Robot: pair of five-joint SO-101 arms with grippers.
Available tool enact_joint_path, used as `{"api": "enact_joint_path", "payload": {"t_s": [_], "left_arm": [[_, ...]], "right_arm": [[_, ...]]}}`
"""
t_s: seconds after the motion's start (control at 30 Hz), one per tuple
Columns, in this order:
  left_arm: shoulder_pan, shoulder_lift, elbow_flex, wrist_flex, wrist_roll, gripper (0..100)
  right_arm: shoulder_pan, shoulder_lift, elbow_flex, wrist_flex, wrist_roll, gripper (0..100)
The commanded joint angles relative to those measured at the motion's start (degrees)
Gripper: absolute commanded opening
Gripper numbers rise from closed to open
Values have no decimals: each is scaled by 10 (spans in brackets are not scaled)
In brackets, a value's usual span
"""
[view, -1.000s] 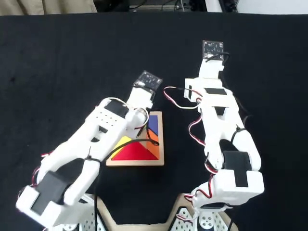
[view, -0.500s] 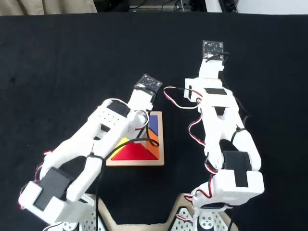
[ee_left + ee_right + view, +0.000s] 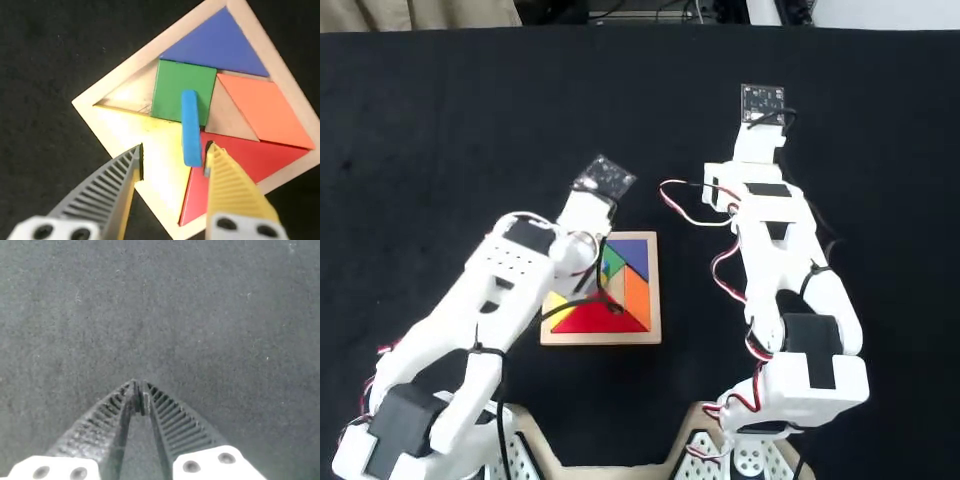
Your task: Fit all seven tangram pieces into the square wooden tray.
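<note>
The square wooden tray [image 3: 145,60] holds a dark blue triangle [image 3: 212,45], a green square [image 3: 172,92], an orange parallelogram [image 3: 262,115], a red triangle [image 3: 240,165] and a yellow triangle [image 3: 160,165]. A small light blue piece [image 3: 190,127] stands on edge, leaning across the green square and the yellow triangle. My left gripper [image 3: 172,157] hovers open just above it, one finger on each side, touching nothing. In the high view the left arm [image 3: 510,270] covers the left part of the tray [image 3: 600,338]. My right gripper [image 3: 138,397] is shut and empty over bare cloth.
A black cloth [image 3: 440,120] covers the whole table. The right arm [image 3: 765,215] stands to the right of the tray, apart from it. Bare wood shows in the tray next to the green square [image 3: 130,92].
The left arm has swung to the left over the tray, uncovering the green square and the orange piece in the high view. The right arm has not moved.
</note>
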Motion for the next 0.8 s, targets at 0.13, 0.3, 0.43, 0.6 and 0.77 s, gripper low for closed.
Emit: {"api": "enact_joint_path", "payload": {"t_s": [0.13,0.3,0.43,0.6,0.77], "left_arm": [[-28,-25,-13,-32,-4,215],[-80,-19,-52,-34,-6,215],[-109,-20,-56,-67,-36,215],[-90,-27,-63,3,-44,215],[-45,-27,-32,62,-155,184]], "right_arm": [[-2,-6,-31,-8,5,12],[-2,-6,-31,-8,5,12],[-2,-6,-31,-8,5,12],[-3,-6,-31,-8,5,12],[-3,-6,-30,-8,5,12]]}}
